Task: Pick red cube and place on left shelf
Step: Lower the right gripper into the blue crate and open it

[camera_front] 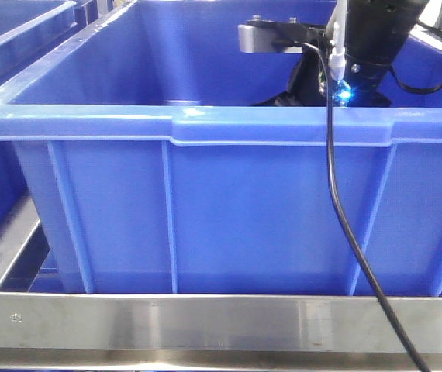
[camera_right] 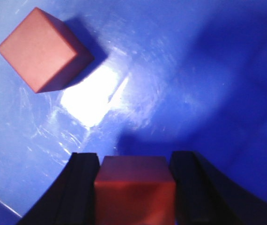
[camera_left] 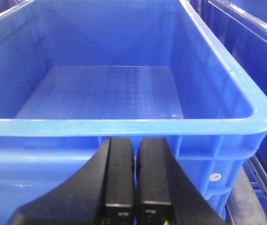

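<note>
A red cube (camera_right: pixel 136 192) sits between the two black fingers of my right gripper (camera_right: pixel 134 161), which is shut on it just above the floor of a blue crate (camera_right: pixel 194 93). A second red cube (camera_right: pixel 42 49) lies on the crate floor, farther away at the upper left. In the front view my right arm (camera_front: pixel 360 39) reaches down into the crate (camera_front: pixel 205 124), whose wall hides the jaws and both cubes. The shelf's steel front rail (camera_front: pixel 205 322) runs under the crate. My left gripper (camera_left: pixel 136 140) is shut and holds nothing, just outside a crate's near rim (camera_left: pixel 124 126).
More blue crates stand on both sides (camera_front: pixel 12 46) (camera_left: pixel 246 42). A black cable (camera_front: pixel 337 201) hangs from the right arm down over the crate's front wall. The crate seen in the left wrist view holds nothing.
</note>
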You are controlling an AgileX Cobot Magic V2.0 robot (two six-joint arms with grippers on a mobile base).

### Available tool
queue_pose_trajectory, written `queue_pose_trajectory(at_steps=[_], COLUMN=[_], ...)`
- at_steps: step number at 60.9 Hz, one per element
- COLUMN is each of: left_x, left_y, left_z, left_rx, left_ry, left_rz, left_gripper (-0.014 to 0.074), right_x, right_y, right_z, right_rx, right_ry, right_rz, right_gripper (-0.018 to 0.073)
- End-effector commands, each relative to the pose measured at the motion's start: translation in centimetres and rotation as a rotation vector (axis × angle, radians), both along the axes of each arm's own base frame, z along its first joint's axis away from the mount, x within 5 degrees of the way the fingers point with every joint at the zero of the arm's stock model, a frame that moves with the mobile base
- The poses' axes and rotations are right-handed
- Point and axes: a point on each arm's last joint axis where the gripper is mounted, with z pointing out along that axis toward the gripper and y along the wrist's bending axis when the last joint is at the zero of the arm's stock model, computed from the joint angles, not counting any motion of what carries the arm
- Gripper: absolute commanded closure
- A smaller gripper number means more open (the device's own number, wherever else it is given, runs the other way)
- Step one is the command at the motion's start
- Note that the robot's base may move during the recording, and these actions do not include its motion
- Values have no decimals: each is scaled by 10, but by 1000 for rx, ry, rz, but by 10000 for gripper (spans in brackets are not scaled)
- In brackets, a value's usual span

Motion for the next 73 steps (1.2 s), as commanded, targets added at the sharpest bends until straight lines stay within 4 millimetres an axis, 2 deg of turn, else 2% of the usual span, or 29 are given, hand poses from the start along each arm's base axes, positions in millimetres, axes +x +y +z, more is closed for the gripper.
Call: queue_pose_trajectory(at_steps=[1, 11, 18, 31, 36, 41, 42, 47, 50, 62, 73], left_x=[0, 0, 0, 0, 0, 0, 0, 0, 0, 0, 0], left_y=[0, 0, 0, 0, 0, 0, 0, 0, 0, 0, 0], left_z=[1, 1, 1, 1, 1, 1, 1, 1, 1, 1, 1], left_rx=[-7, -7, -7, -7, -7, -7, -7, -7, -7, -7, -7], left_ry=[-79, -79, -79, -79, -79, -79, -79, -79, -79, -79, -79], left_rz=[-2, -2, -2, -2, -2, -2, -2, -2, -2, -2, -2], left_gripper=[495, 495, 495, 495, 495, 495, 495, 495, 495, 495, 495], right_x=[2, 0, 0, -2, -8, -16, -20, -34, -45, -92, -137], right_y=[1, 1, 1, 1, -2, -7, -9, -16, -21, -45, -69], right_z=[29, 28, 34, 64, 79, 96, 102, 116, 125, 147, 155], right_rx=[46, 39, 37, 65, 88, 115, 125, 150, 166, 242, 306], right_ry=[-107, -89, -77, -133, -182, -242, -265, -320, -354, -513, -655], right_rz=[3, 7, 12, 18, 16, 11, 10, 5, 2, -20, -38], right_gripper=[121, 3, -3, 6, 71, 221, 286, 445, 512, 503, 503])
